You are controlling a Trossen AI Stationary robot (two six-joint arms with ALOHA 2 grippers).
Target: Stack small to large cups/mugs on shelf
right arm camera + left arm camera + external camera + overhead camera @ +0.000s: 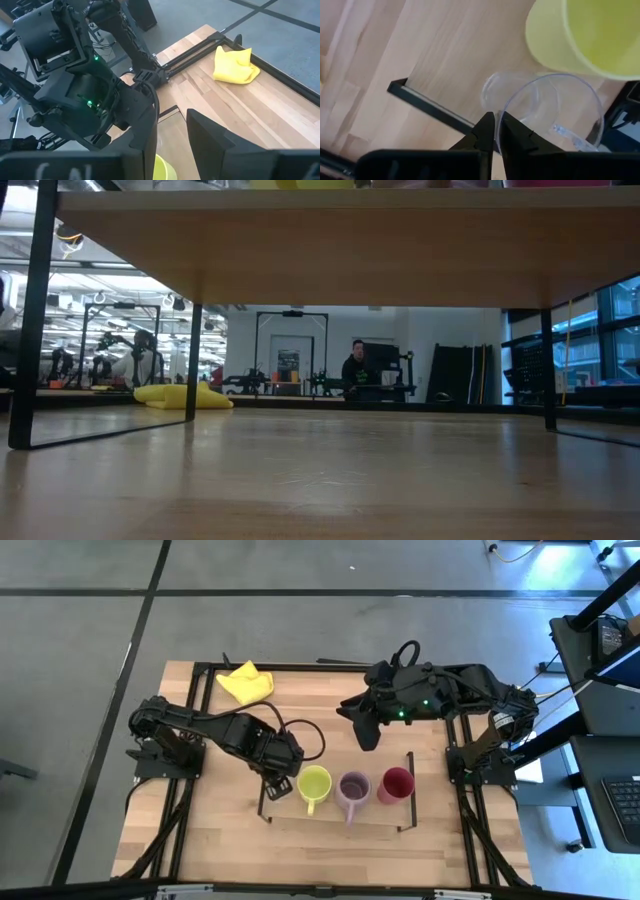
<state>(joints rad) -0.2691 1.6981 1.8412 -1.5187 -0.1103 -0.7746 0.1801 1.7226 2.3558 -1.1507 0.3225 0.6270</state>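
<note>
The light-wood shelf [337, 817] with black end frames stands at the table's middle. On it, in a row from left to right, stand the yellow-green mug [314, 783], the purple mug [353, 787] and the red cup [396, 784]. My left gripper [280, 783] is at the shelf's left end, shut on the small clear glass [545, 110], right beside the yellow-green mug [585, 35]. My right gripper [365, 732] hangs open and empty just beyond the shelf's far edge. The low view shows the shelf's underside [300, 250]. My left gripper holds the clear glass by its rim [506, 111], on the side away from the yellow-green mug. The glass wall runs between the two fingers, one inside and one outside. The fingers come from above, slanting down. Whether the base rests on the shelf board, I cannot tell.
A yellow cloth [245, 681] lies at the table's far left. The shelf's black end frame [430, 106] runs close beside the glass. A person [355, 365] sits far off in the room behind the table. Bare tabletop lies near and left of the shelf.
</note>
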